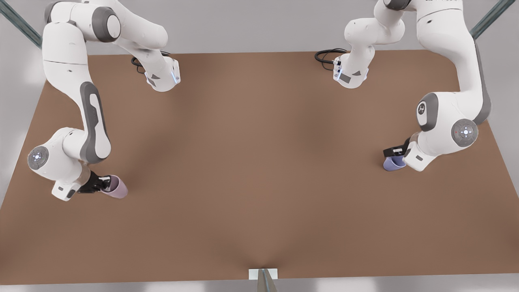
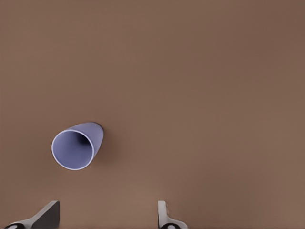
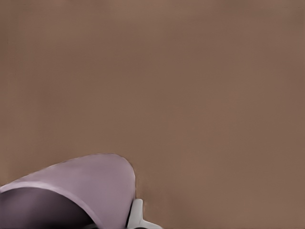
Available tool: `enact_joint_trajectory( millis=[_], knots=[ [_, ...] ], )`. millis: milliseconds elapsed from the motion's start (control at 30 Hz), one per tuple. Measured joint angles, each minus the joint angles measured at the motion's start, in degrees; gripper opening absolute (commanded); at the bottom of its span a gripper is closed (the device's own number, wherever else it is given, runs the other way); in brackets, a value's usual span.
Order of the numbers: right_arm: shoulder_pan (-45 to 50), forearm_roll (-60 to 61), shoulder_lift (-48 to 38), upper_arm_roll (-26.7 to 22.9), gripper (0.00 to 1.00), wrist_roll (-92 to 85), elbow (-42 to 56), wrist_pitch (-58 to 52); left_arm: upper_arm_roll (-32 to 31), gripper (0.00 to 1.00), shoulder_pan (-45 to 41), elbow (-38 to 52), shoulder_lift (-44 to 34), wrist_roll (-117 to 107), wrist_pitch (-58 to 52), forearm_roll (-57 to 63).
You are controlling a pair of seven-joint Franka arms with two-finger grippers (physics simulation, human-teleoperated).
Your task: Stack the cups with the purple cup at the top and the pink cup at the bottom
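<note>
**Two arms, two cups, a wide table between them**

On a brown table (image 1: 259, 170), two white robot arms reach down at opposite sides, each beside a small cup. At the front view's right the left gripper (image 1: 395, 153) is over the purple cup (image 1: 392, 164), which stands on the table near the right edge. From that arm's wrist camera the purple cup (image 2: 76, 147) stands upright with its mouth open to the lens, and the two fingertips (image 2: 164, 215) are set wide apart with bare table between them — the gripper (image 2: 107, 217) is open and holds nothing, the cup lying clear of the fingers.

At the front view's left the right gripper (image 1: 101, 184) is at the pink cup (image 1: 115, 187), close to the table's left edge. The cup leans in that view, its dark mouth toward the fingers. In the right wrist camera the pink cup (image 3: 81, 188) looms large, with one pale fingertip (image 3: 137, 214) right against its side — the fingers have closed on it.

The two cups sit well apart, a little over half the table's width between them.
</note>
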Motion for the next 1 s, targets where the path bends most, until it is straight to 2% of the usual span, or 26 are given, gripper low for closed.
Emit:
enact_joint_trajectory(
  millis=[100,167,267,400,467,600,1000],
  knots=[
    [13.0,0.1,-2.9,0.3,0.21,4.7,2.9,-4.1,0.8,1.00,0.3,-5.8,-0.4,0.0,6.6,-0.1],
    [22.2,0.1,-1.2,1.3,0.21,9.7,6.9,-6.0,1.3,1.00,0.0,-9.1,-0.5,0.0,11.1,-0.1],
    [33.3,-0.3,6.9,3.7,0.21,19.0,16.7,-7.7,2.2,1.00,0.2,-13.6,-0.4,0.1,17.4,-0.2],
    [45.3,-3.4,21.6,4.3,0.21,33.6,35.7,-9.7,2.9,1.00,0.2,-16.8,-0.2,0.2,24.0,-0.2],
    [48.1,-4.2,28.2,4.0,0.21,40.7,45.0,-11.6,3.3,1.00,0.0,-18.4,0.1,0.2,27.0,-0.2],
    [50.9,-5.2,35.7,2.0,0.21,53.1,51.7,-13.9,4.2,1.00,0.1,-20.5,0.9,0.3,32.3,-0.2],
    [52.2,-6.0,38.6,1.2,0.21,77.6,52.4,-16.0,5.3,1.00,0.1,-25.6,3.5,0.6,42.6,-0.2]
  ],
)
